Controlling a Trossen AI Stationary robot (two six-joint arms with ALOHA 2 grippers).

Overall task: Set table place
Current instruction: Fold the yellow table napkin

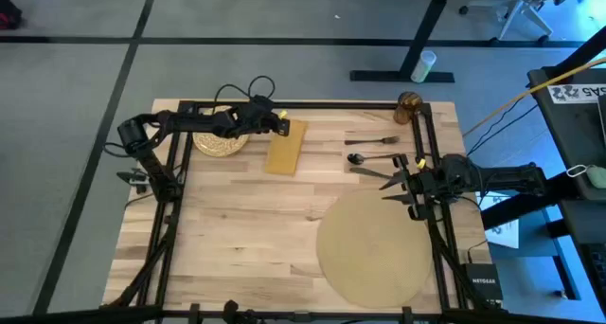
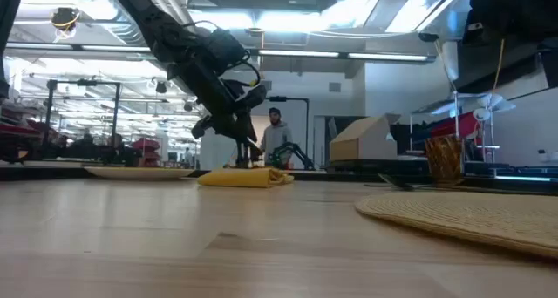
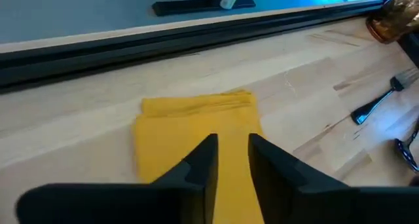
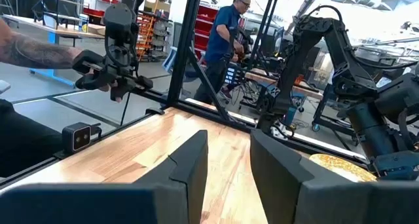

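The mustard-yellow napkin (image 1: 284, 152) lies flat on the table near the far edge. To its left sits the speckled plate (image 1: 216, 144). My left gripper (image 3: 232, 145) is open over the napkin's far end, its fingers pointing down at it. A fork (image 1: 374, 140), a spoon (image 1: 371, 157) and a knife (image 1: 374, 172) lie to the right. The amber glass (image 1: 409, 106) stands at the far right corner. The round tan placemat (image 1: 371, 248) lies at the near right. My right gripper (image 1: 390, 187) hovers open between the knife and the placemat. My left gripper has its fingertips (image 2: 241, 159) right at the napkin's top face (image 3: 229, 119), coming from above. I cannot tell whether they touch the cloth. The napkin lies flat and unlifted on the table.
Black metal rails (image 1: 312, 106) frame the tabletop. Bare wood (image 1: 246, 229) fills the near left. A person (image 2: 275, 137) stands in the room beyond the far edge.
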